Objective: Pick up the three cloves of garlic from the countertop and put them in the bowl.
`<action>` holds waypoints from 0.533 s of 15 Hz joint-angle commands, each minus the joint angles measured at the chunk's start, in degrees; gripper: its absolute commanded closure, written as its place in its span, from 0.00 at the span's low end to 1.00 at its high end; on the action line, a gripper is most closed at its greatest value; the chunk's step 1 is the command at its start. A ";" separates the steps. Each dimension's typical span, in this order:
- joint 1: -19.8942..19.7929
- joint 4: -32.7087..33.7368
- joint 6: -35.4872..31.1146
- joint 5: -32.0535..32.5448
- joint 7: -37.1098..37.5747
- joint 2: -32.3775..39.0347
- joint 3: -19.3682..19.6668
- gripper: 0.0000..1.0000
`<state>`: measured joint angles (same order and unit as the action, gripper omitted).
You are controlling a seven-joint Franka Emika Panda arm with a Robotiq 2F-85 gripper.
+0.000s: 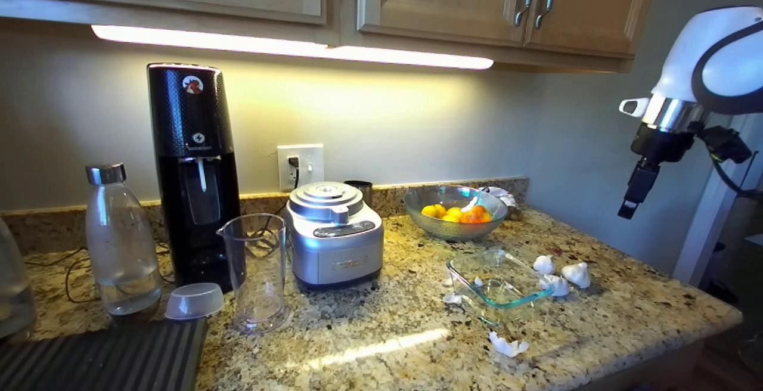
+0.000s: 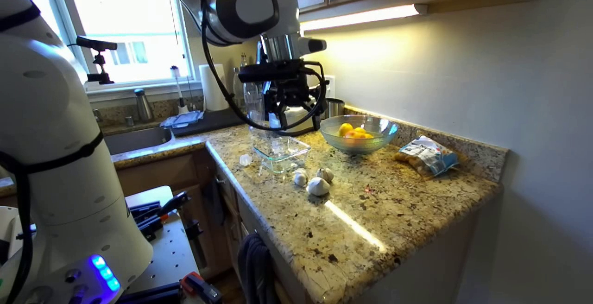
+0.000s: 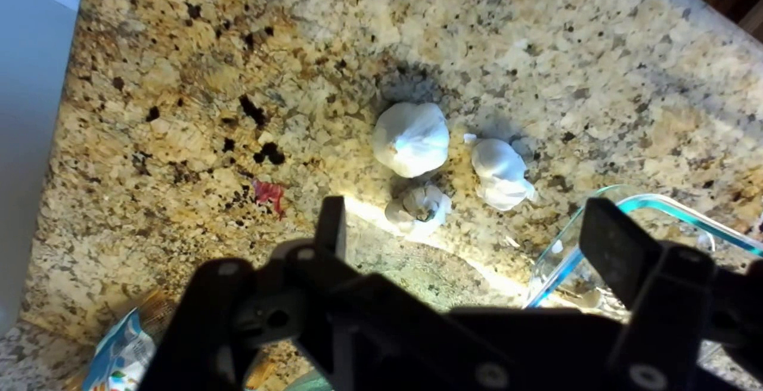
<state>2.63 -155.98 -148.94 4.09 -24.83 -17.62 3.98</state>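
Three off-white garlic bulbs sit close together on the speckled granite countertop (image 1: 381,364). The wrist view shows a large one (image 3: 412,139), one to its right (image 3: 501,173) and one below it (image 3: 419,209). They also show in both exterior views, as in this largest bulb (image 2: 318,186). The clear glass bowl (image 1: 518,303) stands right beside them; its corner (image 3: 647,201) shows at the right of the wrist view, partly hidden by a finger. My gripper (image 3: 471,233) is open and empty, its fingers wide apart. In an exterior view the gripper (image 1: 629,207) hangs well above the countertop.
A large glass bowl of fruit (image 1: 456,231) stands behind the small bowl, with a snack bag (image 2: 427,155) beside it. A food processor (image 1: 337,254) and a clear pitcher (image 1: 257,278) stand further along. Loose garlic skin (image 1: 506,344) lies near the small bowl.
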 commanded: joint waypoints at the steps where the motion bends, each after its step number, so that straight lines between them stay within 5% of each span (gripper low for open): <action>1: 0.26 0.11 0.00 0.24 0.20 0.50 0.12 0.00; 8: 0.48 0.23 -0.62 -0.11 -0.04 1.14 0.18 0.00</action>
<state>2.55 -155.73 -149.08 4.30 -24.79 -16.94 3.78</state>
